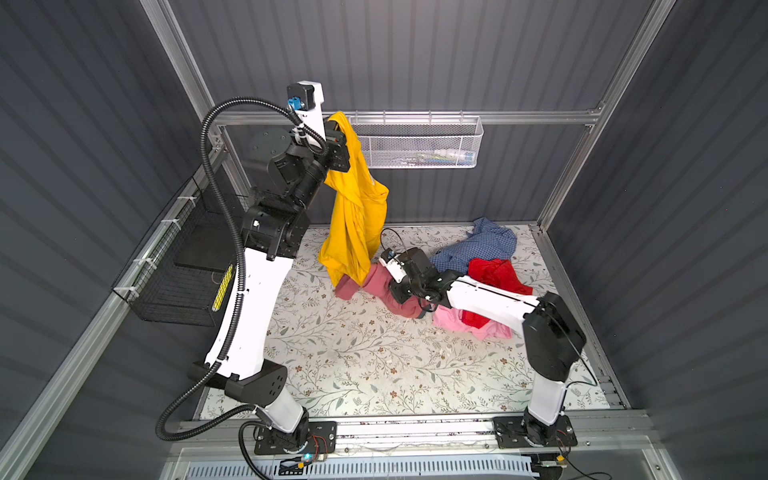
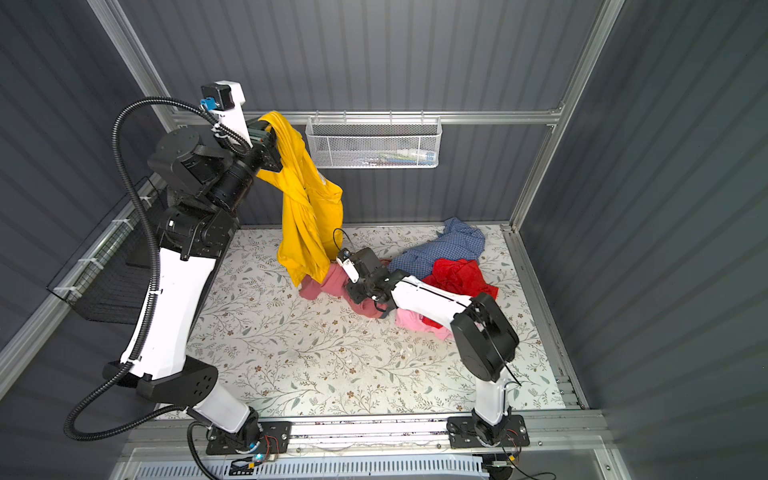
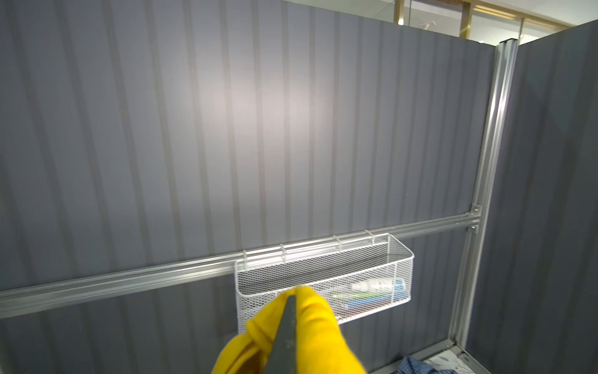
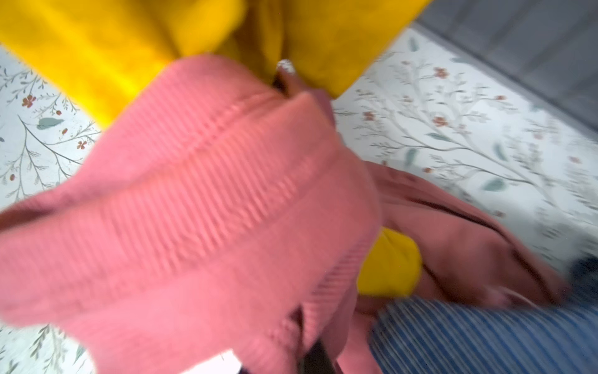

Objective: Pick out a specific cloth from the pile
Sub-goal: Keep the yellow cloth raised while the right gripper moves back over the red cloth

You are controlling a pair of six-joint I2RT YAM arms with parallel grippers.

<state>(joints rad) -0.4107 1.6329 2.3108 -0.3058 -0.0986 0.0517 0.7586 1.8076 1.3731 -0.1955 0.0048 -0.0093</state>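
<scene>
The mustard-yellow cloth (image 1: pixel 353 216) hangs twisted from the left gripper, hem touching the rumpled pile (image 1: pixel 496 272) of blue-checked, red and pink garments at far right.

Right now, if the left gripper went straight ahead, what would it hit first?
Likely the back wall above the white mesh basket, judging by the left wrist view; depth is unclear.

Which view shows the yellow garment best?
Both top views: the yellow garment hangs at full length from the left gripper. The left wrist view shows only the pinched bunch; the right wrist view shows only blurred lower folds.
</scene>
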